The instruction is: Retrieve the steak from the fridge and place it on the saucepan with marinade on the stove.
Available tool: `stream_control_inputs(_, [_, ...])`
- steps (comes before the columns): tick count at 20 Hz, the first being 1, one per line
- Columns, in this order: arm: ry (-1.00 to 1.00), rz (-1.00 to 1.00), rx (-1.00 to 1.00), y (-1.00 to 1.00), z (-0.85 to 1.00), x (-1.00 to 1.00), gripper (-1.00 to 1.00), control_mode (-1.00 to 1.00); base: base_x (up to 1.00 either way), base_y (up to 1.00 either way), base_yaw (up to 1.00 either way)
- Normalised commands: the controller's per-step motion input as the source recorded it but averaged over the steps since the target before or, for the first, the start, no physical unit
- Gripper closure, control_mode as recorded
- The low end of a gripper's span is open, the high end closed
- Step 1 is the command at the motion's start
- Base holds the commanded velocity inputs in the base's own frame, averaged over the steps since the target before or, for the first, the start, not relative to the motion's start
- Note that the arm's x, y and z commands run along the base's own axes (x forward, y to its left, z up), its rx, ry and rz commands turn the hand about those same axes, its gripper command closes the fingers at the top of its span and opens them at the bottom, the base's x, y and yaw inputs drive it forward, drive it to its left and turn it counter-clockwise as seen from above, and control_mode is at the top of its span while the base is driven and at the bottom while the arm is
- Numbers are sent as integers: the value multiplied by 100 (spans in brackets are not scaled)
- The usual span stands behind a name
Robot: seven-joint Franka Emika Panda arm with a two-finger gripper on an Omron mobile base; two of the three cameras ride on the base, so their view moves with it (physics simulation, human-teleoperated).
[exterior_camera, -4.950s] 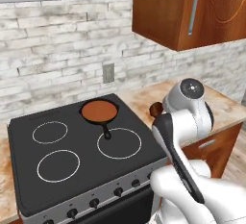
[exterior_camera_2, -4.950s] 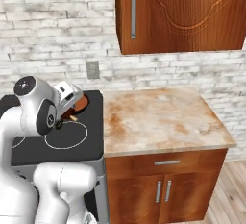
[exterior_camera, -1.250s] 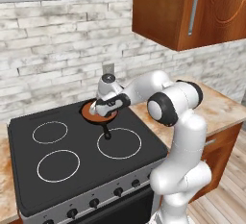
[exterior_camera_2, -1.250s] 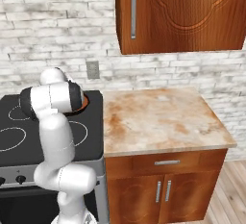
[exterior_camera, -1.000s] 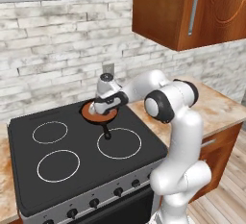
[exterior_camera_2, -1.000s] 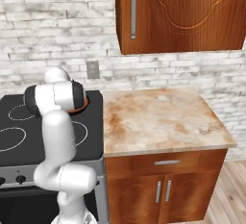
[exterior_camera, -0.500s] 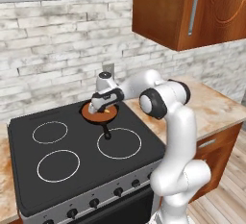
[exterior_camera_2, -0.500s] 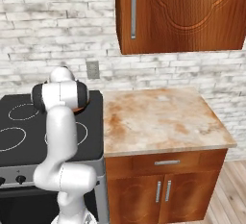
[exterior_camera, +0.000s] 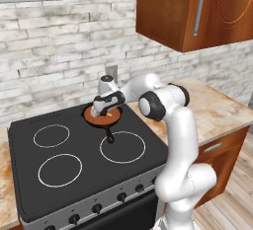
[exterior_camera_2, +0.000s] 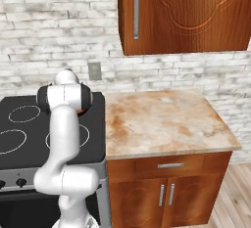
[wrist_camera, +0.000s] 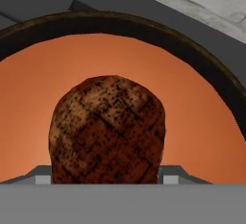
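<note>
Pincer (exterior_camera: 100, 109) clamped the steak (wrist_camera: 106, 130) by its sides over the pan (exterior_camera: 101, 116) on the stove (exterior_camera: 29, 174) (soft, likely slick meat, best squeezed mid-body).

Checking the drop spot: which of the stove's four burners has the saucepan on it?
The back right burner: the saucepan sits there under the gripper. The other three white rings on the stove are bare.

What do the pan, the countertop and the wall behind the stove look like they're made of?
The pan: dark matte metal, judging by its thin black rim; coating unclear. Its inside is orange-brown, and the steak is held over it. The countertop: polished stone, probably marble or granite, from its mottled beige and rust veining. The wall: rough whitewashed brick or stone in staggered courses.
</note>
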Motion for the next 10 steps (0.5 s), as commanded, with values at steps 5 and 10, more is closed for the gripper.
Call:
stream_control_inputs(5, [0, 0, 0, 0, -13, 14, 100, -100, 0, 0, 0])
stream_control_inputs(10, [0, 0, 0, 0, -1, 4, -100, -100, 0, 0, 0])
